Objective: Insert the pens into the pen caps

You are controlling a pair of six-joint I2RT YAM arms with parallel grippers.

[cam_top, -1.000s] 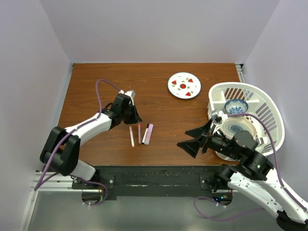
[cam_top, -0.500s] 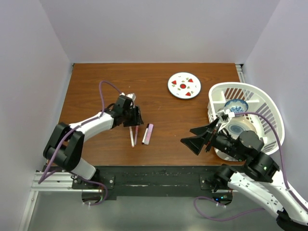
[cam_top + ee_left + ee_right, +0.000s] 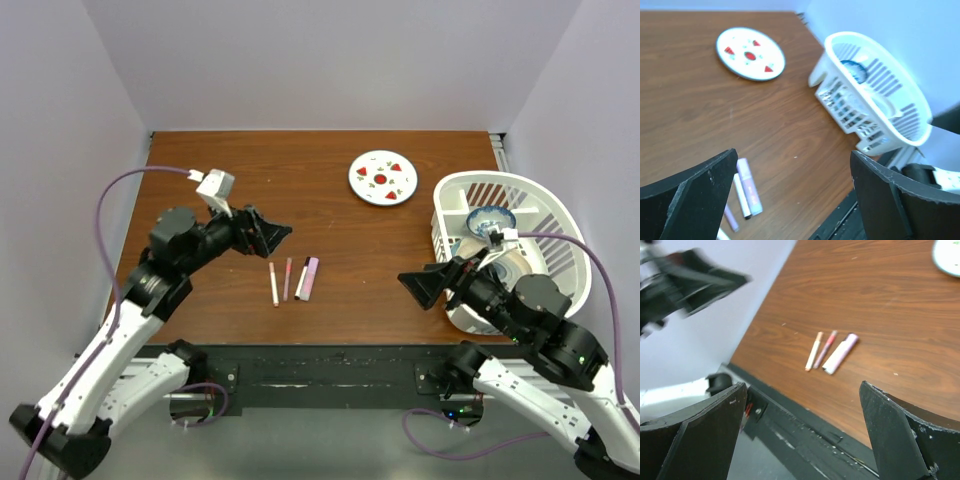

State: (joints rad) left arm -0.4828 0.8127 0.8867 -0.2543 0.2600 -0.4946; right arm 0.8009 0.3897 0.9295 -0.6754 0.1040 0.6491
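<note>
Left gripper [image 3: 272, 236] and right gripper [image 3: 414, 289], we observe, both hang spread wide and empty above the counter [image 3: 330, 210], four pens [image 3: 287, 279] lying between them.

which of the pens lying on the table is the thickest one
The pale pink marker, at the right end of the row in the top view; the two thin white sticks and thin reddish stick to its left are clearly slimmer.

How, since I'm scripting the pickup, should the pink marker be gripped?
The marker lies flat with a thin pen close on its left, closest at the near end. So probably grip the barrel toward its far end, from straight above, squeezing across its width.
</note>
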